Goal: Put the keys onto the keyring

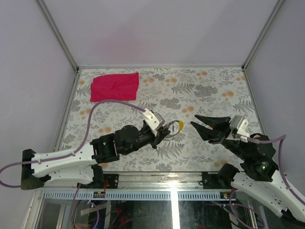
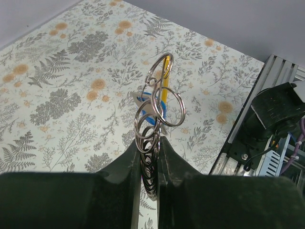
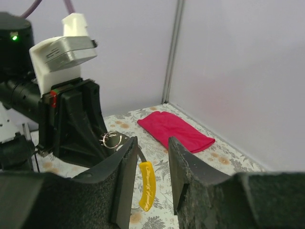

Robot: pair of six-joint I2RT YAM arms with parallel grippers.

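Left wrist view has the left jaws pressed together on the chain (image 2: 147,143) at lower centre, its links stacked up between them. Just above the tips, at mid-frame, the keyring (image 2: 184,109) stands up off the chain. A yellow key (image 2: 163,93) and a blue key (image 2: 153,110) look already threaded (which loop each hangs from I cannot tell). The flowered tabletop (image 2: 71,95) lies behind.

In the right wrist view the right jaws stand apart and empty, framing the yellow key at lower centre. It hangs beyond them, touching neither. The cloth (image 3: 175,130) lies at centre right, well apart from both. From above, these jaws sit right of centre, near the key but clear of it.

My reading is that threading is partly done, with two keys on and no red or black key in sight anywhere. The next move probably calls for the right jaws to close on the yellow head and seat it fully round the wire. Meanwhile the left would hold the chain steady, since a thin dangling ring leaves little room for misalignment.
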